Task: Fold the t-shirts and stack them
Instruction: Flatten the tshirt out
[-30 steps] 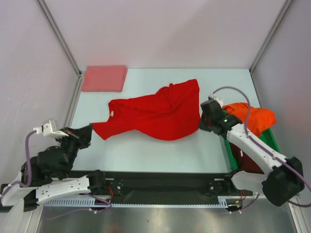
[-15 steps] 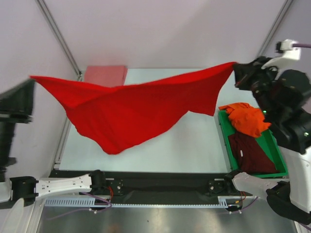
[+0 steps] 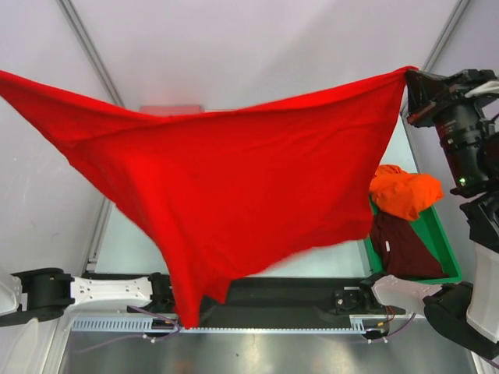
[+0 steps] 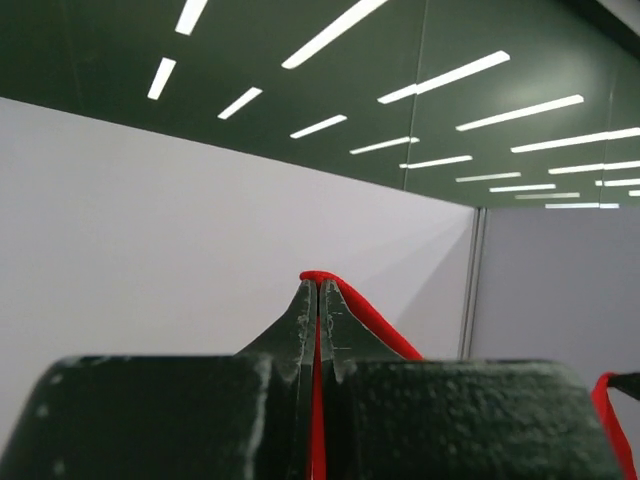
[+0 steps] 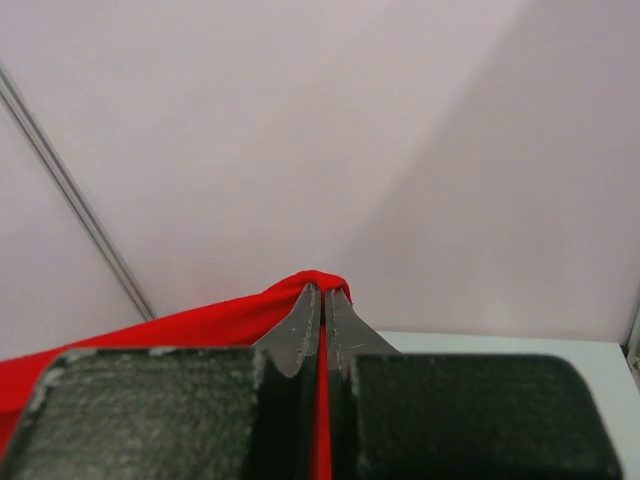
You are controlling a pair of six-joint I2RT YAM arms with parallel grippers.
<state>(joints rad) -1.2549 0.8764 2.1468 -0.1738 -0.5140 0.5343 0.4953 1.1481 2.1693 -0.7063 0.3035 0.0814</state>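
The bright red t-shirt (image 3: 226, 187) hangs stretched wide in the air above the table, held at two corners. My right gripper (image 3: 412, 78) is shut on its right corner, high at the upper right; red cloth (image 5: 322, 285) shows pinched between the jaws. My left gripper (image 4: 318, 290) is shut on the left corner, out of the top view past the left edge; red cloth (image 4: 360, 305) drapes over its tip. The orange t-shirt (image 3: 405, 191) and the dark maroon t-shirt (image 3: 401, 245) lie in the bin. The salmon-pink t-shirt (image 3: 168, 109) barely shows behind the red cloth.
The green plastic bin (image 3: 437, 234) stands at the table's right edge under my right arm. The hanging red shirt hides most of the pale table (image 3: 117, 241). Enclosure walls and metal posts (image 3: 90, 51) stand behind and at both sides.
Both grippers have lifted the red t-shirt from the table and raised it higher and wider apart. It now hangs spread out, its bottom reaching past the table's front edge.
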